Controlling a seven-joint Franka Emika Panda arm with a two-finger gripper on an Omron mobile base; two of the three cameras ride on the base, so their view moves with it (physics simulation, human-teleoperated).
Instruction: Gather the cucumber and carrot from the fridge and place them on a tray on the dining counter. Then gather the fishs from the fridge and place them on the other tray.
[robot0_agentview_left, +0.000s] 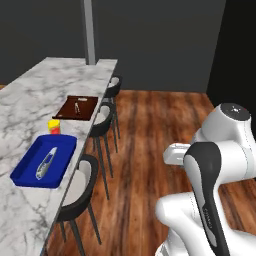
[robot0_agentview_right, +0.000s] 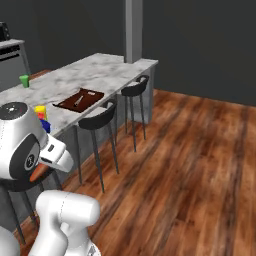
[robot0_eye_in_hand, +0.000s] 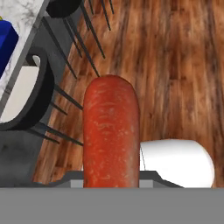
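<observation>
Jaws pinch the carrot (robot0_eye_in_hand: 111, 133) lengthwise at center of the hand view, its blunt end sticking out over the wood floor (robot0_eye_in_hand: 175, 65), likely carried toward the dining counter (robot0_agentview_left: 30, 100). The blue tray (robot0_agentview_left: 30, 172) at left of the left base view holds the silver fish (robot0_agentview_left: 46, 162); brown tray (robot0_agentview_left: 75, 107) above it is probably the vegetable drop.

veined marble dining counter (robot0_agentview_left: 30, 95), glossy wood floor (robot0_agentview_left: 150, 150)

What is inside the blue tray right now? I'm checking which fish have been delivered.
The blue tray holds one slim silver-grey fish. In the right base view the arm covers most of the tray.
</observation>
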